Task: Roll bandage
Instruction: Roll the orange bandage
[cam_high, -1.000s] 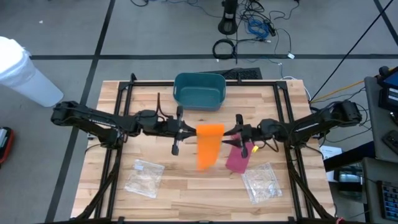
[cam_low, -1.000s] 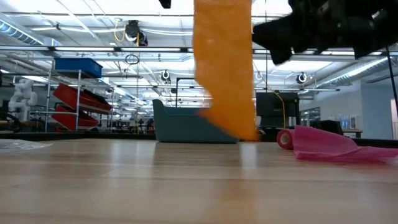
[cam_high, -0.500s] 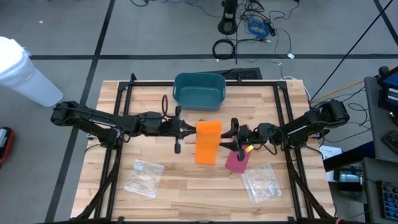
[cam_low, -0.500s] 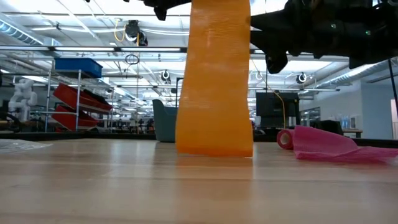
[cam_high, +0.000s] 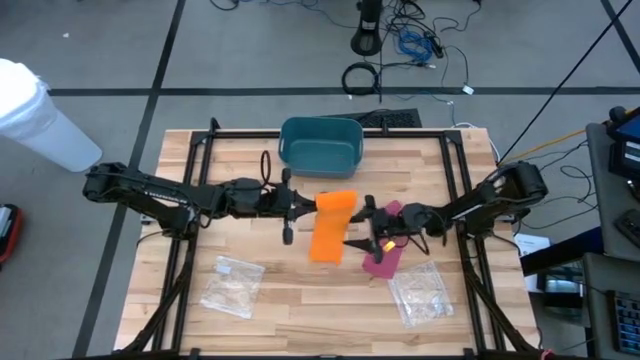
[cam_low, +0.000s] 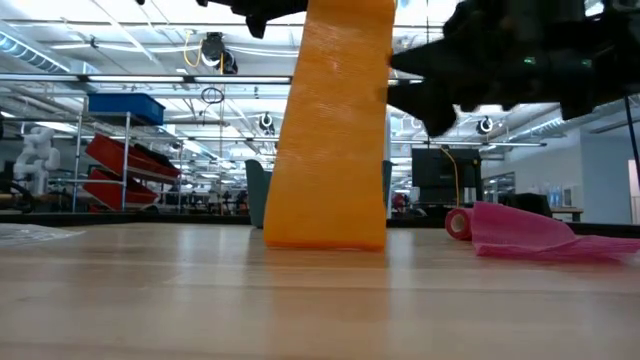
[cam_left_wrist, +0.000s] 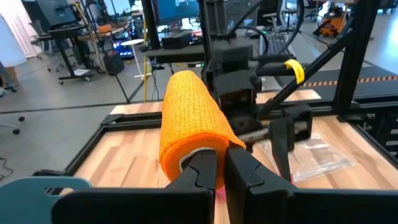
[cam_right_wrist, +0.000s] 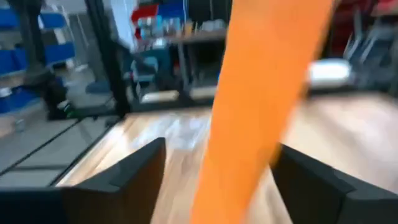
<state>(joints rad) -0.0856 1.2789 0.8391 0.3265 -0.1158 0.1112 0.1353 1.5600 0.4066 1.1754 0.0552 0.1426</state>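
Observation:
An orange bandage hangs as a flat strip from a rolled top end. My left gripper is shut on that rolled end above the table's middle. The strip's lower end reaches down to the table top. My right gripper is open at the strip's right side, with the strip between its fingers. I cannot tell whether they touch it. A pink bandage, partly unrolled, lies on the table under the right arm. My left gripper pinches the near end of the orange roll between its two shut fingers. The fingers come level from the table's left and lie along the roll's axis. The roll is lifted clear, and the strip hangs below it.
A teal bin stands at the far middle of the table. Two clear plastic bags lie near the front, one at the left and one at the right. Black frame rails run along the table's sides.
My right gripper has gone toward the table's left and down, up to the hanging orange strip. The strip's lower end, which was swung up and narrowed, has dropped and spread flat, and now reaches the table.

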